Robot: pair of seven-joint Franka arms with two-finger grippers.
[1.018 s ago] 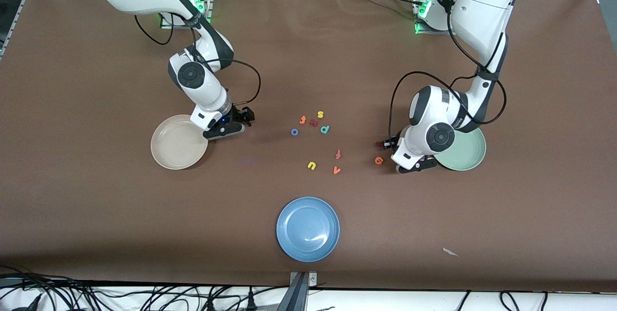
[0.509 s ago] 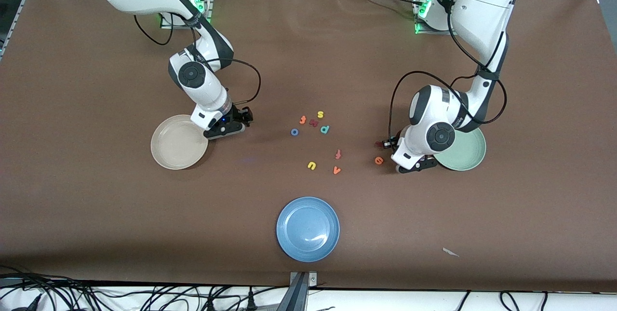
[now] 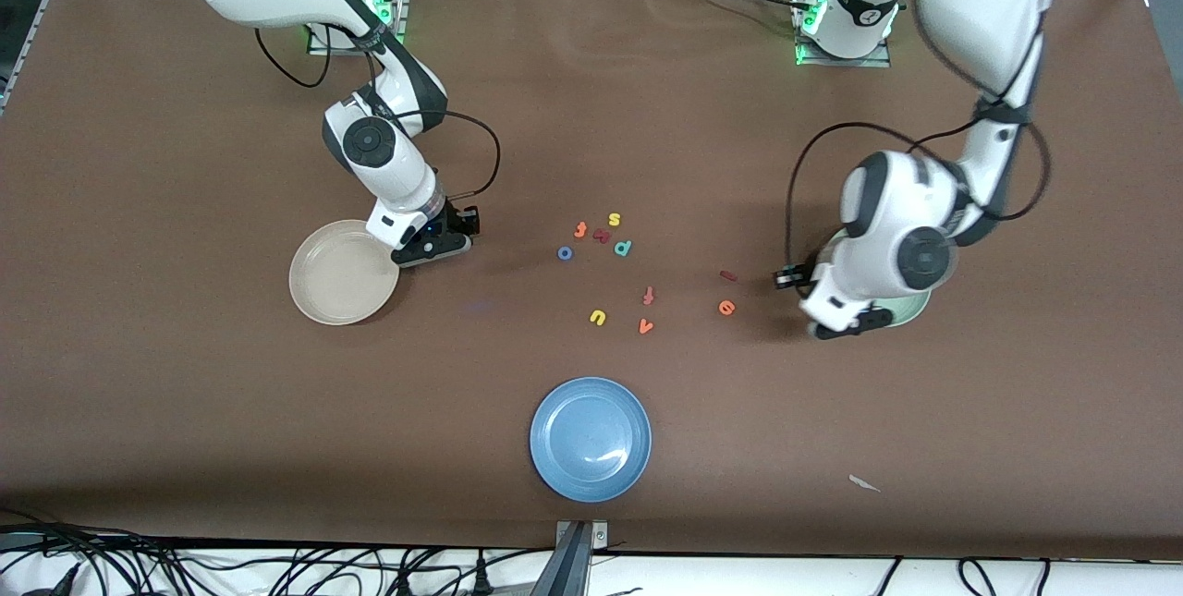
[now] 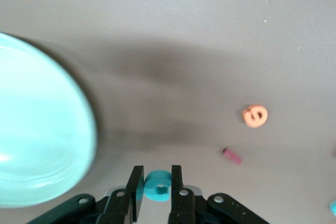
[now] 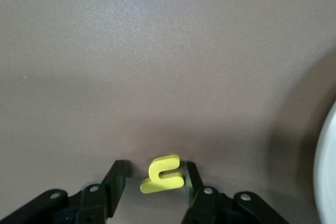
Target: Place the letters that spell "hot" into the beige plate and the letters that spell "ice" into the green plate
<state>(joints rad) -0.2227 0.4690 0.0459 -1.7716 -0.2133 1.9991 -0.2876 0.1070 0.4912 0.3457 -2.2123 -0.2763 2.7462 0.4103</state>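
Teal "c" between left fingers

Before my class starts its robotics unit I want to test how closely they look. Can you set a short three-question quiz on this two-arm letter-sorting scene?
1. True or false: the blue plate holds no letters.
2. Which letter is the left claw shut on?
A. orange "e"
B. teal "c"
C. yellow "u"
3. Fill the gap: the yellow "u" lies on the table between the open fingers of the ___ claw.

Key
1. True.
2. B.
3. Right: it is the right claw.
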